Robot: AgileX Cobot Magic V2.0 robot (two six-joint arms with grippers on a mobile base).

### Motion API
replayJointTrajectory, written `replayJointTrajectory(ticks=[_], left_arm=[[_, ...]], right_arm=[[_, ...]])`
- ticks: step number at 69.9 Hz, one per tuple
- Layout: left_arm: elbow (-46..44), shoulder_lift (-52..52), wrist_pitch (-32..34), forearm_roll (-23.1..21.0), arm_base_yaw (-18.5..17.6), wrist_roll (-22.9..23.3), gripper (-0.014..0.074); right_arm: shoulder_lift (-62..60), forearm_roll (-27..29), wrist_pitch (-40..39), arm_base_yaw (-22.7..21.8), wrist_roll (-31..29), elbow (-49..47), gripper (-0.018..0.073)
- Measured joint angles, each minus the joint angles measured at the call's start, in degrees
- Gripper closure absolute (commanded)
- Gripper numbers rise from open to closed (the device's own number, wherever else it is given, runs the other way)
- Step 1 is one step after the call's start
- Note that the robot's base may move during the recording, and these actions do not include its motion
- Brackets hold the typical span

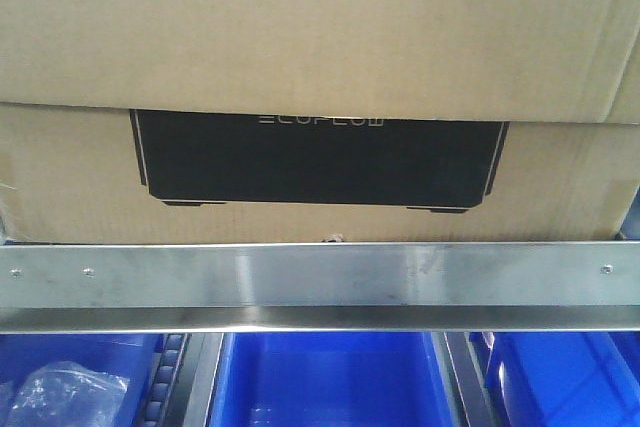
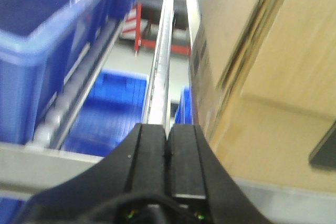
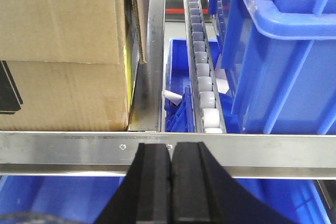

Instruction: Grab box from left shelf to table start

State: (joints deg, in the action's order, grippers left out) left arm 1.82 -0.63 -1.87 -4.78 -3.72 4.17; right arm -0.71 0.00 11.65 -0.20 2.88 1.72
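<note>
Pale lettering (image 1: 322,120) runs along the 12 o'clock edge of the black rectangle (image 1: 320,162) printed on the box (image 1: 80,177). Its upper half is hidden, but it seems to read "ECOFLOW". Nothing else is legible.

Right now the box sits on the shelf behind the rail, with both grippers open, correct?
No. The box does sit behind the shelf rail, but both grippers are shut: the wrist views show the left gripper and right gripper closed with no gap.

Front view faces the box (image 1: 320,37) closely; both wrist views flank it along the left shelf (image 3: 63,148).
</note>
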Motion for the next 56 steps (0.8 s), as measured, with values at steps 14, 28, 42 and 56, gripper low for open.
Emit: replayJointTrajectory(ticks=[14,28,42,56], left_arm=[[0.0,0.0,6.57,0.0,0.0,0.0,0.0693],[-3.48,0.0,8.96,-0.04,0.0,0.0,0.0687],[-19.39,5.43,-0.83,1.03,-0.21,0.0,0.0461],[-33.29,16.45,-12.67,1.31,-0.21,0.0,0.0258]], right_arm=[[0.0,0.0,0.0,0.0,0.0,0.0,0.0503],[0.0,0.0,0.0,0.0,0.0,0.0,0.0503],[0.0,0.0,-0.5,0.0,0.0,0.0,0.0503],[0.0,0.0,-0.85,0.0,0.0,0.0,0.0503]])
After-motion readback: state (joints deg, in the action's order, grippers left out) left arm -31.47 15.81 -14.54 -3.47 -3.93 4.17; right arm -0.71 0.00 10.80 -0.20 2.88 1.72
